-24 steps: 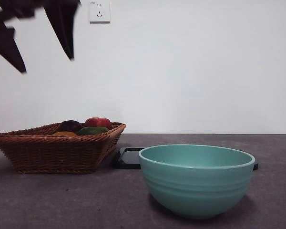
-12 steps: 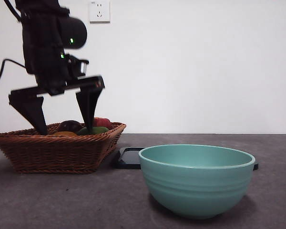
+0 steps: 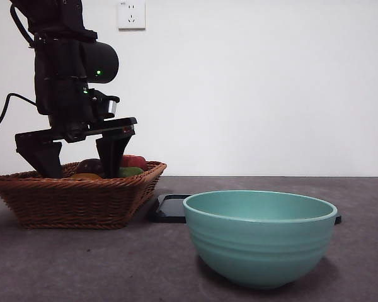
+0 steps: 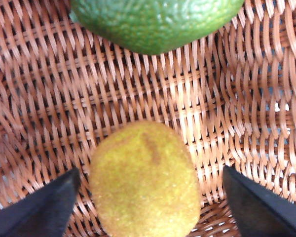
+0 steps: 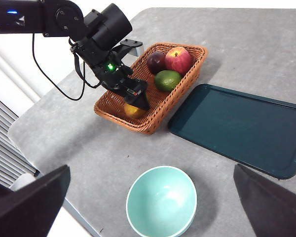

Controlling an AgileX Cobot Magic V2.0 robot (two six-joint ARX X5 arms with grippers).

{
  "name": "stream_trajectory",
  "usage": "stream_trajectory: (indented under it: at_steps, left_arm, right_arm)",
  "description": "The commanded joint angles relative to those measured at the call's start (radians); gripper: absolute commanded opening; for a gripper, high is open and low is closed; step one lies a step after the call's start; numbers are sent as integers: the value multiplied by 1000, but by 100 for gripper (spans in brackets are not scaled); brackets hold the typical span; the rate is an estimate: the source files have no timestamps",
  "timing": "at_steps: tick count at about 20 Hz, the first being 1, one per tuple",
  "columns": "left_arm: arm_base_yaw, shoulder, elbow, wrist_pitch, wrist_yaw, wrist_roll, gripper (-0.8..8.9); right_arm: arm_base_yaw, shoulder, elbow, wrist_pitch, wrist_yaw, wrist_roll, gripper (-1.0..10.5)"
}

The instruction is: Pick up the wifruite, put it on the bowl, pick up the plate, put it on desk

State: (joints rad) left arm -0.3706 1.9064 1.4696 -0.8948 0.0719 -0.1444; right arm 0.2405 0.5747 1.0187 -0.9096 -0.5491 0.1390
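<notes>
Wifruite [image 3: 83,177] barely shows in the front view, an orange-brown sliver behind the rim of the woven basket [image 3: 69,201]. The left gripper [image 3: 75,165] is down inside the basket, jaws apart, one on each side of the wifruite. The ridged, glossy teal bowl [image 3: 259,236] stands empty on the matte grey desk [image 3: 82,264], with a dark tray [image 3: 171,207] behind it.

The left wrist view shows the wifruite [image 4: 144,181] close up: oval, with dull, finely grained skin, lying on the wicker floor between the two spread black jaws, neither clearly touching it. A pebbly green fruit [image 4: 155,22] lies beyond it.

From the right wrist view, high above with its own jaws wide apart, the left gripper [image 5: 134,101] stands over the wifruite [image 5: 133,111] at the near end of the basket [image 5: 153,123].

The first step, the pick, seems in hand; next the jaws likely need to close on the fruit and lift it clear of the rim.
</notes>
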Motion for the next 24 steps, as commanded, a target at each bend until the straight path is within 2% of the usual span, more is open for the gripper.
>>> stream_trajectory:
  at_steps: [1,4,8,15,20,24]
  left_arm:
    - [-2,28,23,-8,-5,1,335]
    - [-1,33,23,-2,-5,1,322]
    - [5,33,24,-9,-5,3,242]
    - [6,19,89,-88,-5,25,235]
    - [1,-90,145,-154,-5,26,236]
    - [-53,-221,146,-219,-5,24,236]
  right_arm:
    - [3,3,18,3,-1,10,640]
    - [3,3,18,3,-1,10,640]
    - [3,3,18,-4,-1,10,640]
    - [3,3,18,-11,-2,11,640]
    - [3,-2,18,-43,1,11,639]
    - [3,-32,18,-106,5,11,639]
